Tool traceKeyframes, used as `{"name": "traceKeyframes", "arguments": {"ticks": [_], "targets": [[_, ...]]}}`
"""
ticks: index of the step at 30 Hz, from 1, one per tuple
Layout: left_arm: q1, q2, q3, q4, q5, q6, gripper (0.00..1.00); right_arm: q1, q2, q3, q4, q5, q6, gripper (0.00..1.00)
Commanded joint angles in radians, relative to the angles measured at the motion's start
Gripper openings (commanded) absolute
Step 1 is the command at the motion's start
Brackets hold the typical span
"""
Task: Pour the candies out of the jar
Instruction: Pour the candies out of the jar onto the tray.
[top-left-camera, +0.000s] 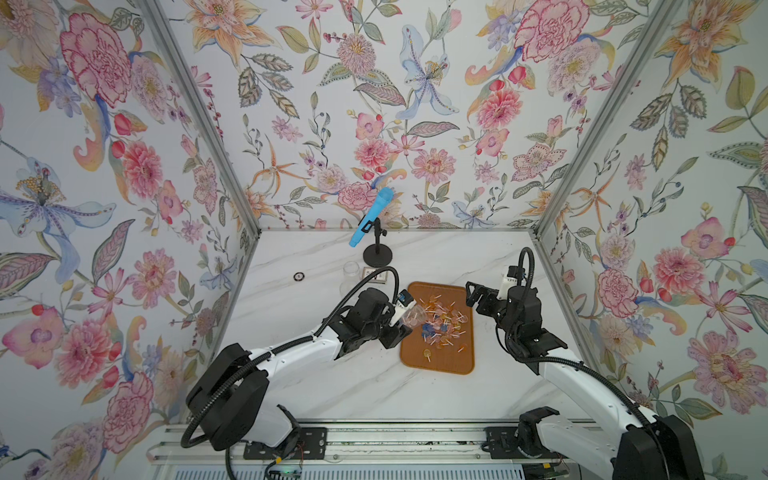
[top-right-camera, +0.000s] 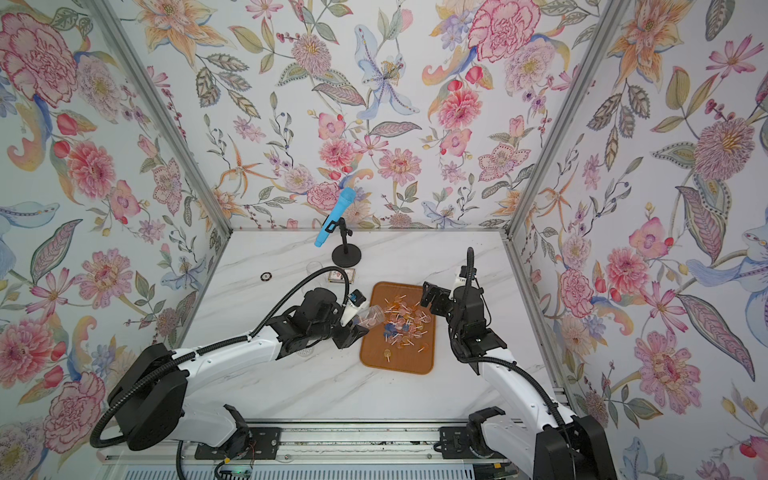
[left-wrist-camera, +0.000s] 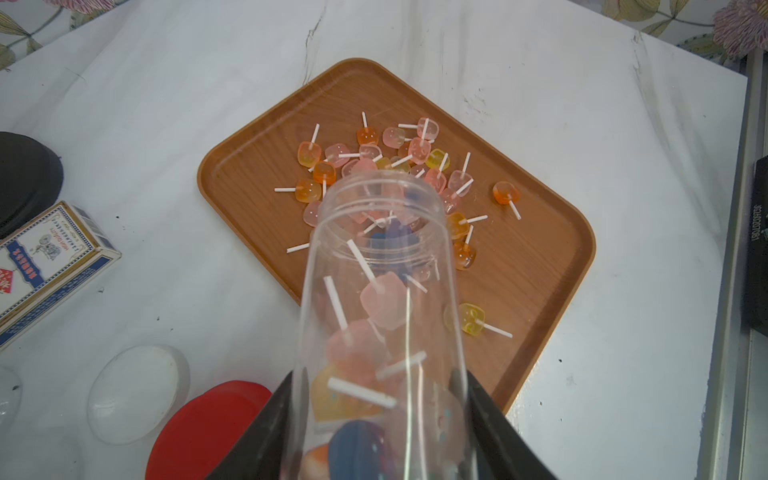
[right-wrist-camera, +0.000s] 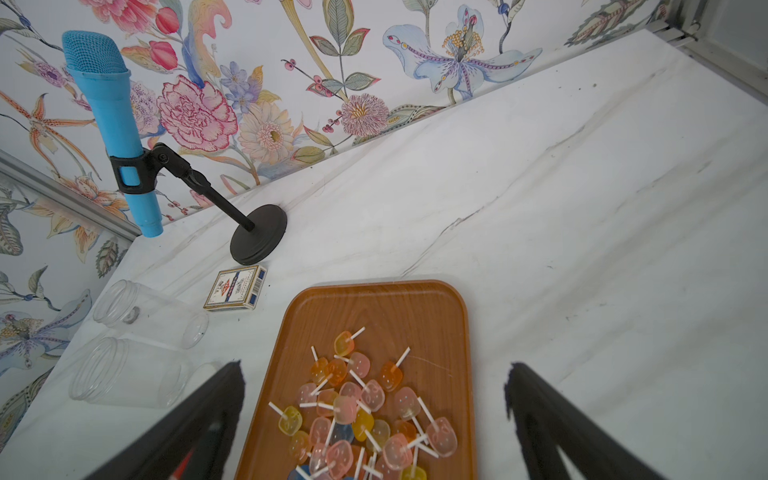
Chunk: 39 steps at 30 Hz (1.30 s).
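Mid-table is set the tray (top-left-camera: 453, 361), w/ candies (top-left-camera: 440, 320) heaped on its far half. The jar (top-left-camera: 409, 318) is tilted over the tray's left edge, more candies inside, and held in the left gripper (top-left-camera: 400, 322). The right gripper (top-left-camera: 476, 299) is placed at the far-right corner. Behind the tray is stood a mic stand (top-left-camera: 377, 255), w/ a card box (right-wrist-camera: 236, 289) betw. them. Two spare jars (right-wrist-camera: 149, 316) are laid left of the box.

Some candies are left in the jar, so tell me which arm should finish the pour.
Left. The left gripper is shut on the tilted jar, mouth over the tray, with candies inside. The right gripper hangs open and empty near the tray.
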Motion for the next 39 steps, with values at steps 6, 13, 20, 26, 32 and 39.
{"name": "traceKeyframes", "arguments": {"ticks": [6, 13, 20, 26, 32, 39], "targets": [[-0.069, 0.145, 0.174, -0.265, -0.015, 0.114, 0.00, -0.031, 0.040, 0.012, 0.041, -0.046, 0.025, 1.00], [-0.094, 0.215, 0.363, -0.520, -0.120, 0.144, 0.00, -0.036, 0.087, 0.049, 0.020, -0.085, 0.048, 1.00], [-0.117, 0.319, 0.548, -0.778, -0.194, 0.143, 0.00, -0.037, 0.054, 0.035, 0.014, -0.058, 0.055, 1.00], [-0.138, 0.379, 0.625, -0.851, -0.232, 0.148, 0.00, -0.039, 0.037, 0.037, 0.019, -0.040, 0.048, 1.00], [-0.182, 0.434, 0.769, -1.000, -0.273, 0.161, 0.00, -0.039, 0.030, 0.030, 0.008, -0.041, 0.053, 1.00], [-0.173, 0.564, 0.945, -1.070, -0.352, 0.219, 0.00, -0.040, -0.010, -0.016, 0.042, -0.025, 0.093, 1.00]]}}
